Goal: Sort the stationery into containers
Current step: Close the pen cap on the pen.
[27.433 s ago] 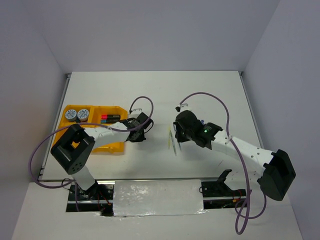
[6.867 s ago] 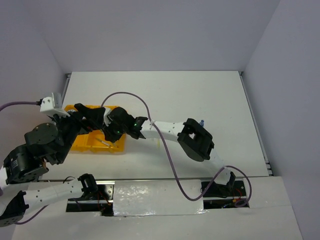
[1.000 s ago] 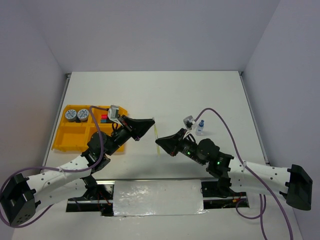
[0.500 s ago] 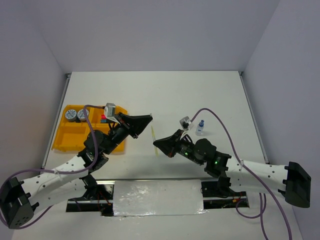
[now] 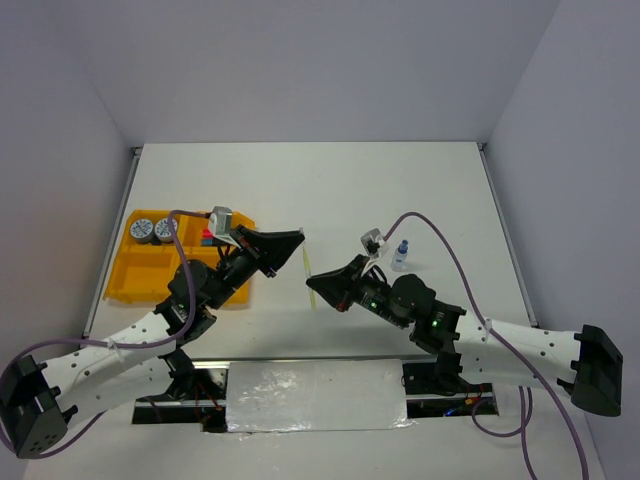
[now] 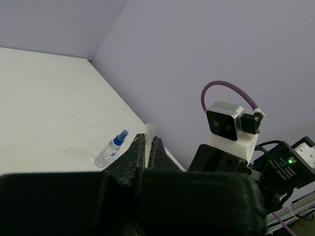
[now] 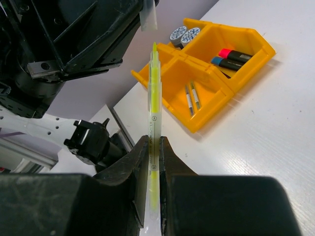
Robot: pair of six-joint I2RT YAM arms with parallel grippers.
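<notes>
My right gripper (image 7: 155,142) (image 5: 318,288) is shut on a thin yellow highlighter (image 7: 153,93) (image 5: 306,265), held in the air with its bare tip pointing at my left gripper. My left gripper (image 6: 147,140) (image 5: 298,240) is shut on a small clear cap (image 6: 149,129) (image 7: 147,15), just beyond the highlighter's tip with a small gap between. The yellow-orange tray (image 5: 150,278) (image 7: 256,46) lies at the left. It holds two round tins (image 5: 154,229) (image 7: 182,34), markers (image 7: 227,56) (image 5: 211,237) and two thin pens (image 7: 193,96). A blue-capped bottle (image 5: 401,253) (image 6: 112,149) stands on the table at the right.
Both arms reach over the middle of the white table (image 5: 330,190), their grippers facing each other above it. Grey walls close the table on three sides. Purple cables (image 5: 430,225) arc over each arm.
A second ago the highlighter reached up to the left gripper's tip; now a small gap shows between its tip and the cap. Both grippers shifted slightly left.
</notes>
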